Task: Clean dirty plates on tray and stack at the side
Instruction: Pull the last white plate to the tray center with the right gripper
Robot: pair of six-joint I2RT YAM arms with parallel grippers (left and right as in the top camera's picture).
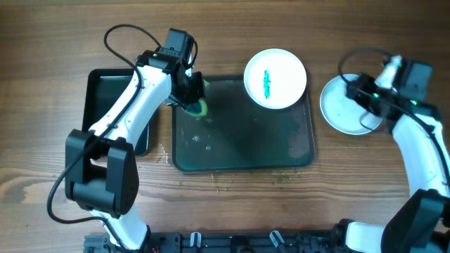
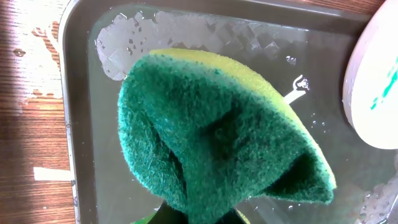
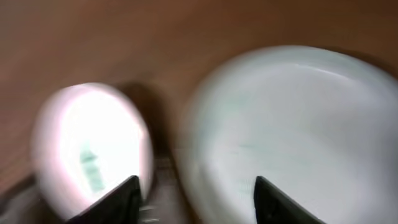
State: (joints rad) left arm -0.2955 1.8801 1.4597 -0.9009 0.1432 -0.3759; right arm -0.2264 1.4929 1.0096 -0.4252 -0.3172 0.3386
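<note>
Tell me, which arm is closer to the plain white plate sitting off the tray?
Right. The right gripper hangs over that plate; the left gripper is far off at the tray's other end, clamped on a sponge.

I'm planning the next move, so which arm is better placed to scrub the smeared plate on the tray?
Probably left. The left gripper is shut on the sponge over the tray, near the smeared plate. The right gripper is open and empty, above the plain plate off the tray.
</note>
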